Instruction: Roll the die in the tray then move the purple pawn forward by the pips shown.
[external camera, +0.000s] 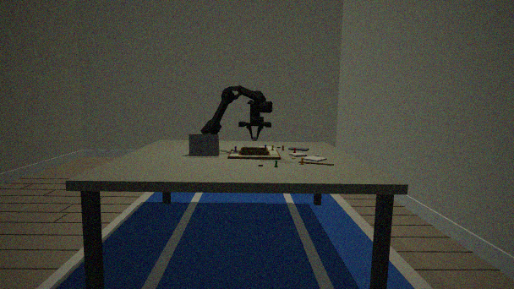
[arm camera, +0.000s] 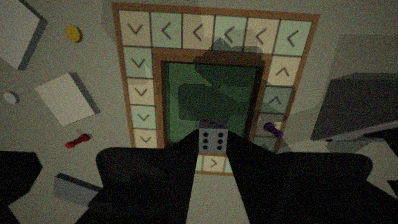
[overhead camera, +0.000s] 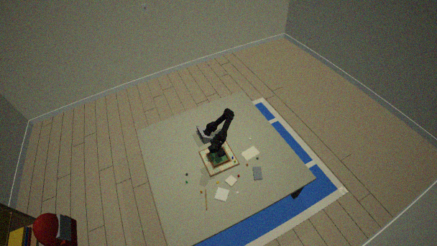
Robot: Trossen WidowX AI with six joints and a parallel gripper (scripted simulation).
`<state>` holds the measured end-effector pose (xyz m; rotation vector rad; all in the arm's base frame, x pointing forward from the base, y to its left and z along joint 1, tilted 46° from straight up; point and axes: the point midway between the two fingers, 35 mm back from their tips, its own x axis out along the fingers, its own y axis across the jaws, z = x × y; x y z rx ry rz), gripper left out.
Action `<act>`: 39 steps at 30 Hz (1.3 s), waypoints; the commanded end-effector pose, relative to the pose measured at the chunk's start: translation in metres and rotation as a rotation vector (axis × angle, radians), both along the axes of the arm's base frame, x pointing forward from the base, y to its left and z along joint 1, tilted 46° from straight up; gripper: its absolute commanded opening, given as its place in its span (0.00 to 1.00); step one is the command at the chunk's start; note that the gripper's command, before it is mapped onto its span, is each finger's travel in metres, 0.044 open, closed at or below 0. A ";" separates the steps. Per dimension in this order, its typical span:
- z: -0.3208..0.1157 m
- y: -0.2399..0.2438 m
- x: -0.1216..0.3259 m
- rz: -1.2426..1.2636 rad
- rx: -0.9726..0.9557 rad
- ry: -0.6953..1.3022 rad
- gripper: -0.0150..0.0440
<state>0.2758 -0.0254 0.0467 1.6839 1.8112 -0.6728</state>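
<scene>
My gripper [arm camera: 211, 133] [external camera: 254, 139] points down above the square tray [arm camera: 175, 75] [external camera: 254, 151] in the middle of the board. It is shut on the grey die [arm camera: 213, 134], whose face towards the wrist camera shows six dark pips. The die is held in the air, clear of the tray floor. The purple pawn [arm camera: 273, 130] [external camera: 235, 149] stands on the arrow track of the board [arm camera: 135, 30] [overhead camera: 206, 165], in the right column in the wrist view, beside the tray. In the top view the arm hides the die and the purple pawn.
A blue pawn [overhead camera: 232, 157] stands on the board. A red pawn [arm camera: 77, 141] [overhead camera: 238, 175], a yellow piece [arm camera: 73, 33], a white block [arm camera: 65, 100] and a pencil [overhead camera: 206, 200] lie around it. A green pawn [external camera: 276, 164] stands off the board. The grey base box [external camera: 204, 144] is beside the board.
</scene>
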 end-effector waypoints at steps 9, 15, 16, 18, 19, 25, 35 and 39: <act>-0.011 0.003 -0.007 0.047 -0.239 0.063 0.25; -0.015 0.005 -0.010 0.062 -0.435 0.065 0.25; -0.015 0.005 -0.011 0.061 -0.467 0.062 0.25; -0.015 0.004 -0.011 0.057 -0.532 0.054 0.25; -0.015 0.004 -0.010 0.054 -0.564 0.049 0.25; -0.016 0.005 -0.011 0.014 -0.749 -0.001 0.25; 0.000 0.002 -0.005 -0.023 -0.848 -0.045 0.25; 0.031 -0.004 0.002 -0.023 -0.849 -0.045 0.25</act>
